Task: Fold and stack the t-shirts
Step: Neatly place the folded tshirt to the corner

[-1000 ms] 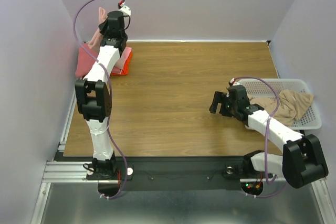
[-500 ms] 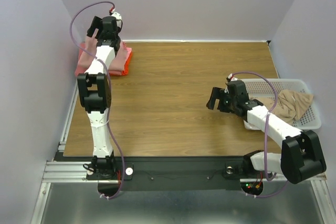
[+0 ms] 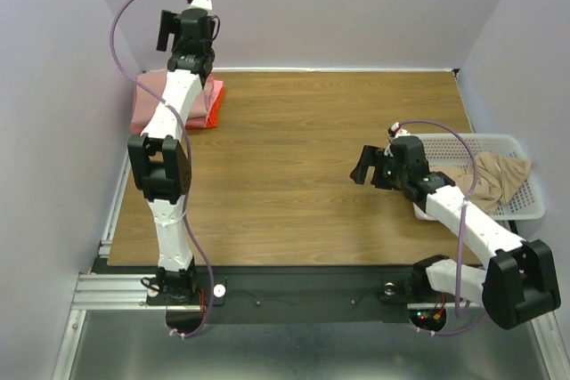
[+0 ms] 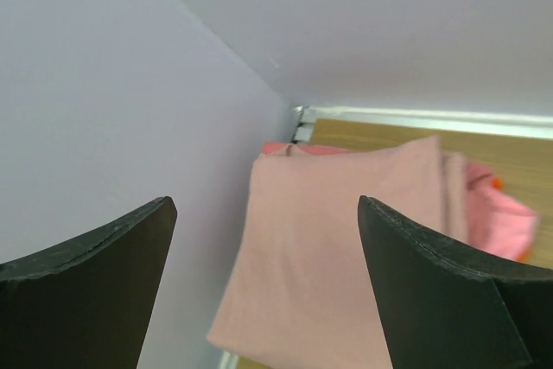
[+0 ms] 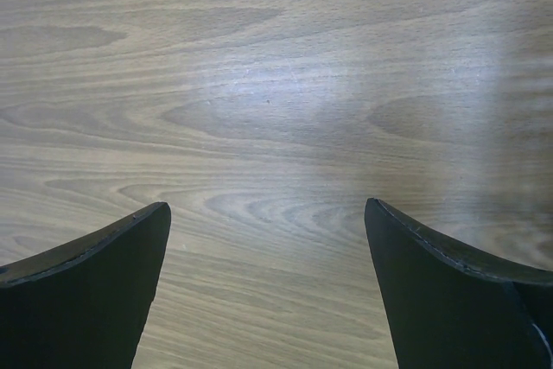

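Observation:
A stack of folded t-shirts [image 3: 150, 104] lies in the far left corner of the table. A dusty pink one [image 4: 346, 248] is on top, with pink and coral-red layers [image 4: 505, 213] showing at its right edge. My left gripper [image 3: 167, 31] hangs above the stack near the back wall, open and empty [image 4: 266, 205]. A tan t-shirt [image 3: 495, 175] lies crumpled in the white mesh basket [image 3: 525, 211] at the right. My right gripper [image 3: 363, 169] hovers just left of the basket, open [image 5: 267, 205], with only bare wood below it.
The lavender walls close in on the left, back and right; the stack sits tight against the left wall [image 4: 104, 110]. The wooden table [image 3: 303, 157] runs between the stack and the basket. The arm bases stand along the black rail [image 3: 294, 295] at the near edge.
My left gripper opened, let go of the dusty pink t-shirt onto the stack, and rose toward the back wall. The right arm shifted only slightly.

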{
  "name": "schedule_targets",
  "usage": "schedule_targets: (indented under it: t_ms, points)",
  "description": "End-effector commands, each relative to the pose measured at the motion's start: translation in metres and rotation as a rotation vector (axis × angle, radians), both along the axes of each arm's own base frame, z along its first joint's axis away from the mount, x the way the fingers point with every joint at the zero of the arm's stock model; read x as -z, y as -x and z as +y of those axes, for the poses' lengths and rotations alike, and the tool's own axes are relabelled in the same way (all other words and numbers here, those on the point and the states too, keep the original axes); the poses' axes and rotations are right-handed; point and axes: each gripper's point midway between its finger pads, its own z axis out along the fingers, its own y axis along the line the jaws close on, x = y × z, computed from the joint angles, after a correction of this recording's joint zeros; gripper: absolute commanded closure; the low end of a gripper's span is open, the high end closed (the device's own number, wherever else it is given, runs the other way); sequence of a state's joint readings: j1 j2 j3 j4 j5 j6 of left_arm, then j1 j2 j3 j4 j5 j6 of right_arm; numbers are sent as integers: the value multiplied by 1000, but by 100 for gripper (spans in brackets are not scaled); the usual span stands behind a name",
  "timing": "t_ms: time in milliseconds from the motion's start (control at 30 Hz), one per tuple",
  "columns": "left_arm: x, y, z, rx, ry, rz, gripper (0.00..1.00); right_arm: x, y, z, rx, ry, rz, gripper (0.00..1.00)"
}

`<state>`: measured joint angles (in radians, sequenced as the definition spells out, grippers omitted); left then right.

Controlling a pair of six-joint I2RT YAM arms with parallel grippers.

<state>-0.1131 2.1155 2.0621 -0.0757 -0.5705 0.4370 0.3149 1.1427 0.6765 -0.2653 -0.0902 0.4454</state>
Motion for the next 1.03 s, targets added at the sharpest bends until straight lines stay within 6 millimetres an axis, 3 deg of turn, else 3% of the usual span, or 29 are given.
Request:
schedule_targets:
  t_ms: [0,67,100,200,233,267,333,367,433,467,500,533,567,633,767,1000]
  points:
    - [-117,57,-62,85,302,-264,1,-18,2,-1,7,-21,-42,0]
    - [-104,65,-88,161,440,-225,1,-19,3,-4,23,-16,-50,0]
    - [-90,85,-114,229,638,-202,2,-19,4,-7,35,-13,-56,0]
    - [-44,137,-158,365,881,-127,2,-24,7,-8,45,-25,-70,0]
    - [-33,158,-184,416,945,-105,2,-26,8,-7,41,-33,-70,0]
    - [0,192,-188,409,975,-72,1,-29,10,-6,33,-40,-76,0]
    - [12,220,-202,427,999,-114,2,-31,12,-6,32,-44,-84,0]
    - [37,251,-216,433,1042,-68,1,-35,13,-7,38,-47,-98,0]
    - [61,277,-224,432,1078,-20,1,-34,13,-14,78,-35,-109,0]
    - [86,300,-230,429,1114,29,1,-34,13,-16,89,-34,-115,0]
    - [100,310,-231,416,1126,56,1,-37,14,-19,103,-33,-130,0]
    - [129,322,-227,380,1126,104,2,-34,14,-25,142,-21,-133,0]
    - [123,325,-230,402,1136,99,2,-35,14,-28,160,-21,-141,0]
    - [150,335,-215,320,1100,138,1,-34,17,-33,187,-23,-152,0]
    - [167,341,-190,193,1017,162,2,-28,19,-38,221,-21,-151,0]
    - [150,342,-183,209,1013,115,2,-24,19,-38,231,-25,-133,0]
